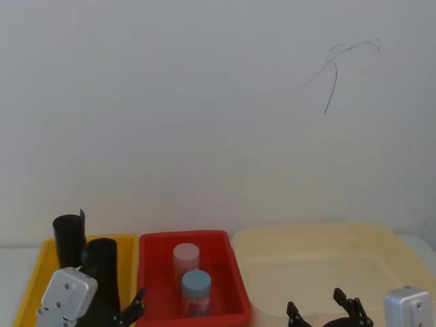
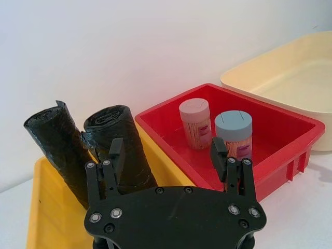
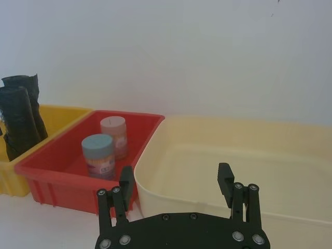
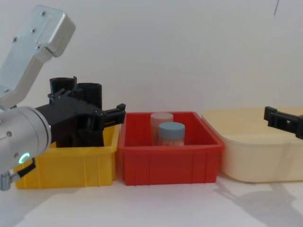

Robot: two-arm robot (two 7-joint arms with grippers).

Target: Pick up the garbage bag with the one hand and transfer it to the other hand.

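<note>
In the yellow bin (image 2: 39, 207), at the left end of the worktop (image 4: 142, 203): garbage bag (image 2: 118, 142), standing on end, long axis close to vertical, even top up, base down inside the bin. Slight lean in the left wrist view, straight in the head view. Taller than both jars, top well above the bin's rim. Just beside it, farther back toward the wall (image 1: 204, 102): second roll (image 2: 54, 142) with a notched top rim, also on end.

Left hand (image 2: 166, 150) low at the front of the yellow bin, fingers spread wide, clamped on nothing. One finger (image 2: 115, 150) right in front of the garbage bag; touching or apart, cannot tell.

Right hand (image 3: 175, 176) at the near rim of the cream tub (image 3: 290, 155), well apart from the garbage bag, fingers likewise spread, holding nothing.

Between yellow bin and cream tub: red bin (image 4: 168, 158) with two upright jars, pink-lidded jar (image 4: 162, 118) behind, blue-lidded jar (image 4: 171, 132) in front.
</note>
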